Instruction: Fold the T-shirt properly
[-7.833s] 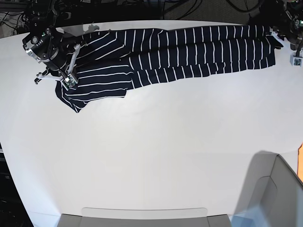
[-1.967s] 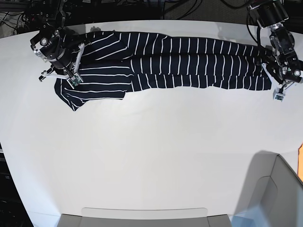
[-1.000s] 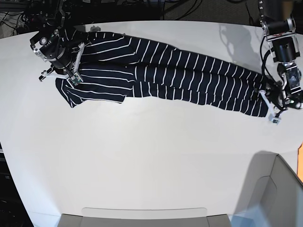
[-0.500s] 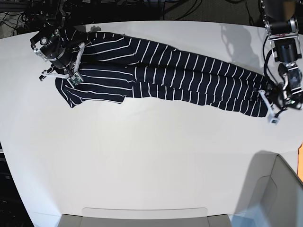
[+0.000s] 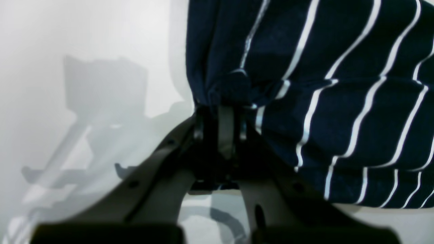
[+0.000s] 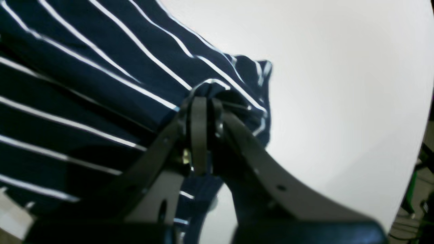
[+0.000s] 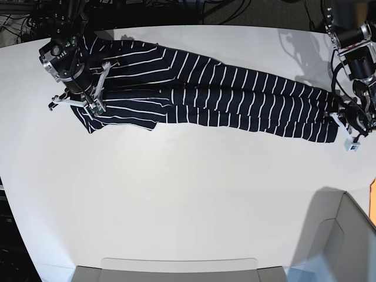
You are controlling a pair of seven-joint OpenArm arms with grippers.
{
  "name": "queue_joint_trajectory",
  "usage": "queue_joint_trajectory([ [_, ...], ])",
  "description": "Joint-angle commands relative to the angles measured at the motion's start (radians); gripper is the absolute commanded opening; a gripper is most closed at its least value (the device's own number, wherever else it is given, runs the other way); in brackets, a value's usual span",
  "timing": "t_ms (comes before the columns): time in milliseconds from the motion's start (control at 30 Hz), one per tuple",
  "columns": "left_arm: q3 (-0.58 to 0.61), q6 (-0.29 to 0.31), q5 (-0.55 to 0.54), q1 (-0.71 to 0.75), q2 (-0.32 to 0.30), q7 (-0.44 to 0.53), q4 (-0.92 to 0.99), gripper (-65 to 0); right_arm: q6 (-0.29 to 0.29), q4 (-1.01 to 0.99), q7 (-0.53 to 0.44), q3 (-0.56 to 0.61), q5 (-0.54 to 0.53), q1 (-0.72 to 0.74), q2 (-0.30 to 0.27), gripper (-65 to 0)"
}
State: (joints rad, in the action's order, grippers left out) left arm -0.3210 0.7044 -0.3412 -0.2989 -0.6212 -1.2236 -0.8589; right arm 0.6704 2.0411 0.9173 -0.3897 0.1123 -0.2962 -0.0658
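Left gripper (image 5: 218, 117) just clenched on shirt (image 7: 223, 94) hem near table (image 7: 188, 194) right edge; right gripper (image 6: 203, 112) clamped on opposite end; shirt stretched along far edge, apparently ready for fold

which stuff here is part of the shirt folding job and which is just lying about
Part of the job:
- T-shirt, stretched across the table
- left tool, shut on one end
- right tool, shut on the other end

Just lying about:
- white table
- grey bin at the table's corner
- cables behind the table
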Motion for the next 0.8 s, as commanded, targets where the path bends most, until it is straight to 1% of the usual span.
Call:
queue_joint_trajectory([
  [0,-0.002,-0.006,0.040,-0.003,-0.018,-0.037,0.000,-65.0,-0.004,0.017,-0.017,-0.004,-0.001,0.012,-0.007,-65.0],
  [100,-0.004,-0.006,0.040,-0.003,-0.018,-0.032,0.000,-65.0,-0.004,0.016,-0.017,-0.004,-0.001,0.012,-0.006,-65.0],
  [167,-0.013,-0.006,0.040,-0.004,-0.041,-0.029,0.000,-65.0,-0.004,0.016,-0.020,-0.004,-0.006,0.013,-0.004,-65.0],
  [300,-0.105,-0.006,0.040,-0.004,-0.052,-0.037,0.000,-65.0,-0.004,0.016,-0.017,-0.005,-0.001,0.028,-0.002,-65.0],
  [333,-0.111,-0.006,0.040,-0.006,-0.053,-0.038,0.000,-65.0,-0.004,0.014,-0.017,-0.005,-0.001,0.028,-0.002,-65.0],
  [433,-0.099,-0.006,0.041,-0.027,-0.070,-0.038,0.000,-65.0,-0.004,0.014,-0.017,-0.005,-0.001,0.030,-0.002,-65.0],
  [533,-0.069,-0.006,0.041,-0.029,-0.070,-0.038,0.000,-65.0,-0.004,0.014,-0.017,-0.001,-0.007,0.027,-0.002,-64.7],
  [667,-0.071,-0.006,0.043,-0.027,-0.070,-0.037,0.000,-65.0,-0.004,0.014,-0.017,-0.002,-0.009,0.016,0.008,-45.5],
  [733,-0.071,-0.006,0.043,-0.027,-0.070,-0.037,0.000,-65.0,0.002,0.016,-0.023,0.002,-0.009,-0.014,0.014,-37.8],
  [767,-0.071,-0.006,0.043,-0.029,-0.070,-0.037,0.000,-65.0,0.022,0.017,-0.025,0.004,-0.009,-0.027,0.014,-35.5],
])
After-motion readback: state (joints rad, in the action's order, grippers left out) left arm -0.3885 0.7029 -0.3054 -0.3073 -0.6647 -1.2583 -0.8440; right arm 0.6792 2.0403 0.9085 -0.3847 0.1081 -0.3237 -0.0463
